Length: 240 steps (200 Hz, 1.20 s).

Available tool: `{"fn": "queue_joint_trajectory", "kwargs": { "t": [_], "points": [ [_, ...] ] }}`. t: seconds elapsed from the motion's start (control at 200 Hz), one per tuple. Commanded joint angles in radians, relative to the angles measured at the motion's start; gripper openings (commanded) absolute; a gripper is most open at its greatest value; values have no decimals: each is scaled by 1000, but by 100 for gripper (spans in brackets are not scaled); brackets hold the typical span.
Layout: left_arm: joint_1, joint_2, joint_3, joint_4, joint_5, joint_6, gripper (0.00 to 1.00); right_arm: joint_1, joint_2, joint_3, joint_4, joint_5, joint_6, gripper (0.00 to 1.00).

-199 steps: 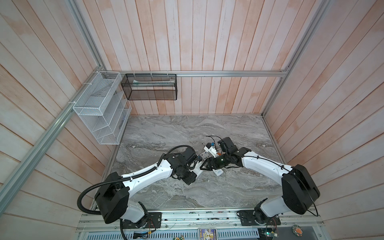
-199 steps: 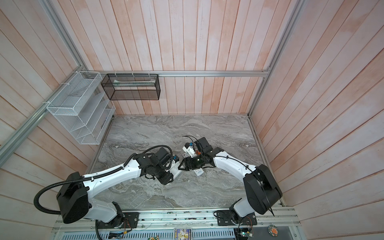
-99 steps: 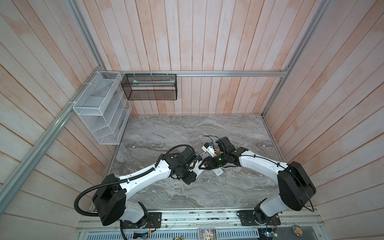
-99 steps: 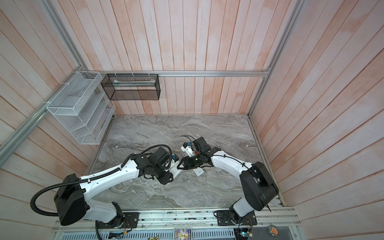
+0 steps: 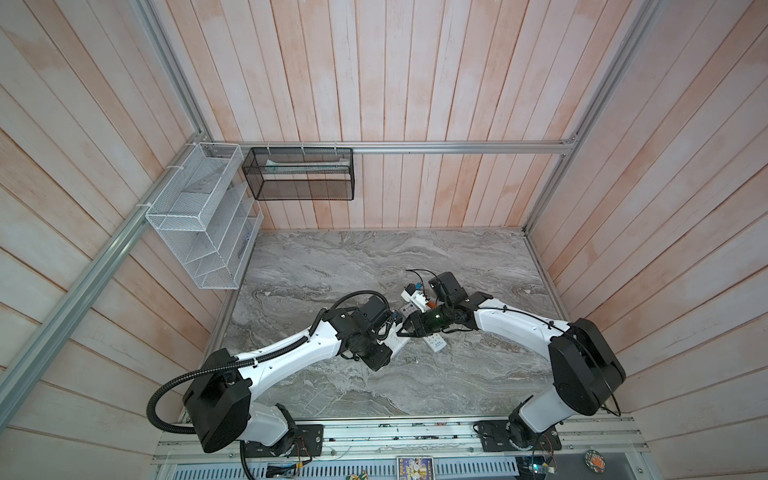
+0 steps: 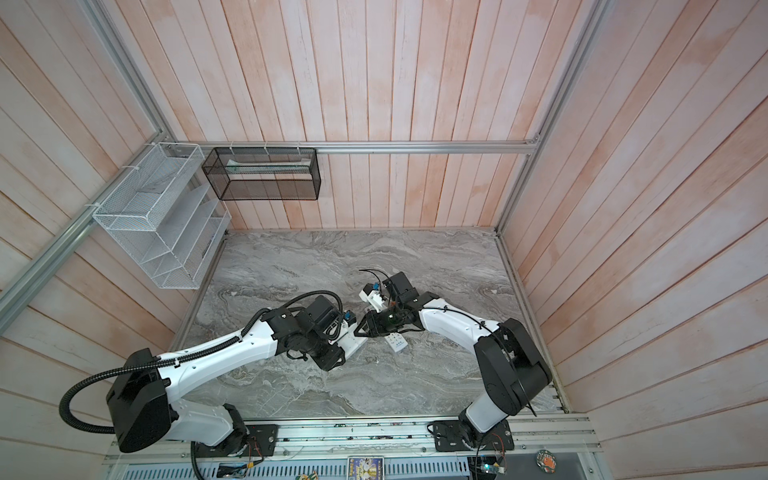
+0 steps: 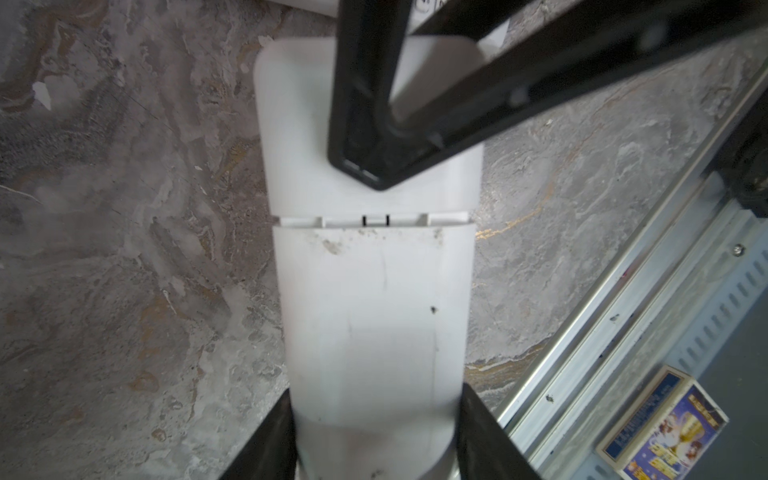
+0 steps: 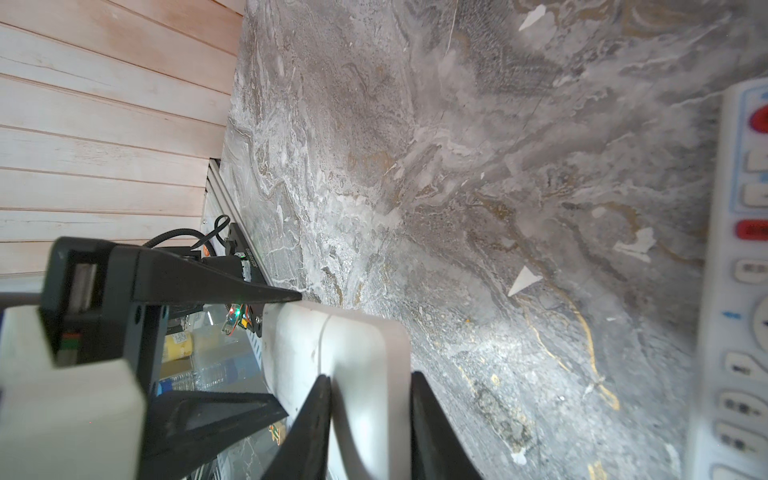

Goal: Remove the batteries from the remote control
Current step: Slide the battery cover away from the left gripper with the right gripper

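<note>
My left gripper [image 7: 376, 399] is shut on a white remote control [image 7: 374, 311], held back side up just above the marble table [image 5: 374, 257]. The seam of its battery cover [image 7: 370, 220] shows. My right gripper [image 8: 372, 415] is shut across the thickness of the remote's free end [image 8: 365, 353], one finger [image 7: 361, 104] lying over the back. In both top views the two grippers meet mid-table, left gripper [image 5: 390, 336] and right gripper [image 5: 404, 332], [image 6: 358, 330]. The batteries are hidden inside the remote.
A second white remote [image 5: 435, 343], [image 8: 739, 291] lies buttons up on the table beside my right gripper. A white wire shelf [image 5: 199, 216] and a black mesh basket [image 5: 299, 178] hang on the walls. The metal rail [image 7: 623, 332] and a card box [image 7: 660, 424] lie past the table's front edge.
My right gripper has shifted slightly left and its jaws have narrowed onto the remote's end. The left arm has held still with the remote.
</note>
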Motion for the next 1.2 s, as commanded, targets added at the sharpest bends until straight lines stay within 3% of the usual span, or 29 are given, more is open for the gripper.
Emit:
{"fn": "queue_joint_trajectory", "kwargs": {
  "t": [0.0, 0.07, 0.22, 0.625, 0.94, 1.195],
  "points": [
    [2, -29, -5, 5, -5, 11, 43, -6, -5, 4, -23, -8, -8, 41],
    [2, -31, -5, 6, -6, 10, 43, -5, -1, 2, -22, -50, -10, 51],
    [2, -31, -4, 5, -9, 10, 43, -4, 4, -3, -26, -42, -17, 52],
    [2, -36, -10, 7, -5, 12, 43, -28, -2, 5, -46, 2, -27, 31],
    [2, -24, -13, 6, -2, 12, 43, -52, -26, 0, -48, 23, -24, 22],
    [2, 3, -11, 4, 2, 12, 43, -57, -56, -4, -26, 16, -6, 21]
  ]
}}
